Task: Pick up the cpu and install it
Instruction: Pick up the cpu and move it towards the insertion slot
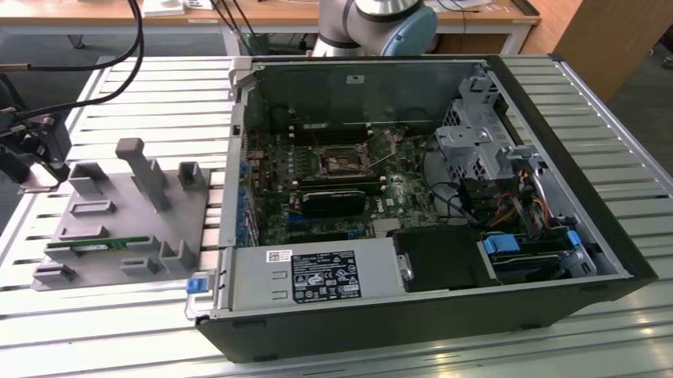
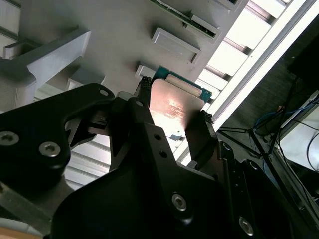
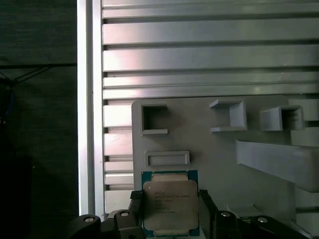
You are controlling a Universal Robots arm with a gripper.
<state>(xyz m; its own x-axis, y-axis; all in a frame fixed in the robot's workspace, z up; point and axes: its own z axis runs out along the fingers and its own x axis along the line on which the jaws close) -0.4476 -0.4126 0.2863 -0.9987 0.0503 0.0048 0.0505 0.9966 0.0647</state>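
Fingers [image 3: 135, 200] are clamped on two opposite edges of the cpu [image 3: 170, 204], lid up; I'd judge that's so it drops flat into the socket [image 1: 345, 164]. It sits at the left edge of the grey tray [image 1: 110, 220], on the exterior view's left, well apart from the open case [image 1: 358, 83]. It is clear of its pocket. A memory stick [image 1: 91, 247] sits in a near tray slot.
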